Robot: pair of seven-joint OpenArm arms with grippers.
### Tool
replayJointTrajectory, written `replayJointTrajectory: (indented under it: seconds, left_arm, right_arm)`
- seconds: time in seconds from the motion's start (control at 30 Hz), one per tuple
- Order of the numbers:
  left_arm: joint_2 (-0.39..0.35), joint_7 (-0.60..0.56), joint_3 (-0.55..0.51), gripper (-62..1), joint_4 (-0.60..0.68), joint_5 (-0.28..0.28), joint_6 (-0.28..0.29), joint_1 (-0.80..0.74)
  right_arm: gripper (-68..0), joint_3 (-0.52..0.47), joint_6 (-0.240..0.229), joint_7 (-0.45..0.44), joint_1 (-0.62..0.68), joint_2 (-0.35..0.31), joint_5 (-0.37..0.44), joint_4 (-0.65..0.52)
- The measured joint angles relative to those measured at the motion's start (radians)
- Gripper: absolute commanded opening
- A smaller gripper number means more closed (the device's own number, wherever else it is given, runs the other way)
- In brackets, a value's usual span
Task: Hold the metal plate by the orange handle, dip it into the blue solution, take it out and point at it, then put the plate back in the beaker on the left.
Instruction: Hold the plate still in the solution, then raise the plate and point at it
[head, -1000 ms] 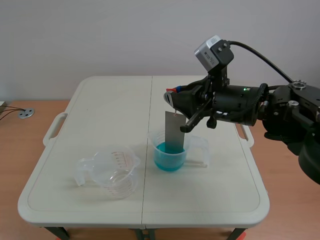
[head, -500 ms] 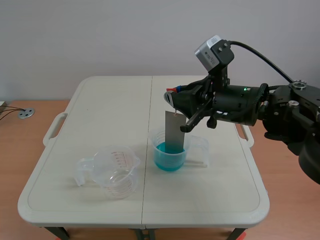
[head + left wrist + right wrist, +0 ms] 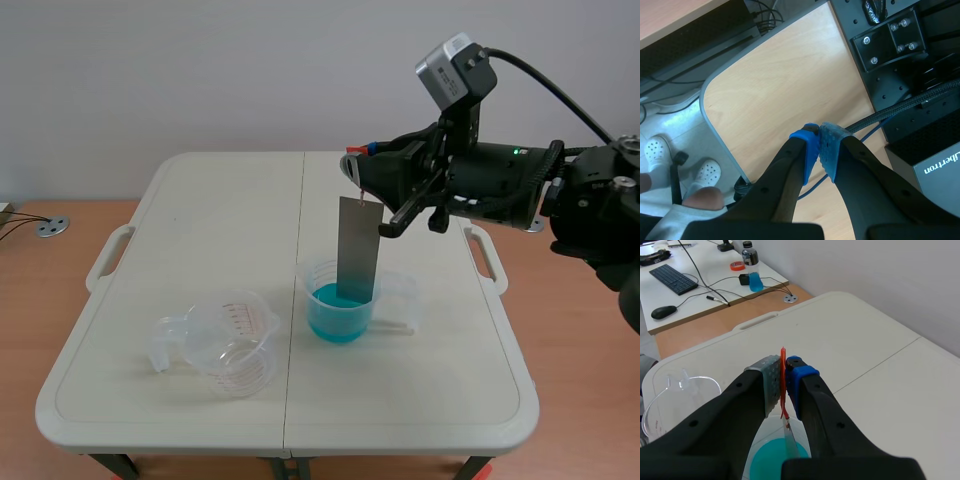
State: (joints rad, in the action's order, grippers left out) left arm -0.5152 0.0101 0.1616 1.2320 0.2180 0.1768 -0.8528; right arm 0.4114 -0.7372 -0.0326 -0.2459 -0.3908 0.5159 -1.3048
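A: Where do we have the metal plate [image 3: 358,245]?
B: Upright, hanging from the orange handle [image 3: 783,356]. Right gripper [image 3: 784,375] pads are clamped on that handle. The plate's lower edge sits inside the blue solution beaker [image 3: 340,312]; we can't tell if it touches the liquid.
A: The other beaker?
B: Empty beaker [image 3: 232,343] at 8 o'clock of the blue one, apart.
A: Left side?
B: Left gripper [image 3: 820,132] fingers pressed together, holding nothing.

- The right claw [image 3: 358,176], gripping the orange handle [image 3: 783,375], has risen and drawn back toward its own side of the bench.
- The metal plate [image 3: 358,245] hangs higher, with more of it showing above the rim of the beaker of blue solution [image 3: 338,308] and only its lower end inside.
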Motion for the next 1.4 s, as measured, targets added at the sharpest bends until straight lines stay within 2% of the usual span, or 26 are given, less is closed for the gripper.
replayJointTrajectory:
  seconds: [0.4,0.7,1.03,1.1,1.33,1.4]
  left_arm:
    - [0.000,0.000,-0.013,-58.2,0.005,0.000,0.000,-0.001]
    - [-0.001,0.047,-0.242,-58.2,0.142,0.000,0.000,-0.003]
    - [-0.004,0.053,-0.506,-58.2,0.385,0.000,-0.008,-0.037]
    - [-0.011,0.055,-0.533,-58.2,0.426,0.002,-0.008,-0.037]
    - [-0.051,0.079,-0.563,-58.2,0.512,0.078,-0.008,-0.037]
    - [-0.065,0.072,-0.563,-58.2,0.530,0.100,0.017,-0.035]
  right_arm:
    - [-66.2,-0.005,0.000,0.034,0.000,0.000,0.000,-0.103]
    - [-66.2,-0.024,0.000,0.042,0.000,0.000,0.000,-0.186]
    - [-66.2,-0.061,0.000,0.053,0.000,0.000,0.000,-0.281]
    - [-66.2,-0.063,-0.001,0.061,0.000,0.000,0.009,-0.296]
    - [-66.2,-0.063,-0.001,0.098,0.000,0.000,0.057,-0.315]
    - [-66.2,-0.063,-0.001,0.098,0.000,0.000,0.061,-0.319]
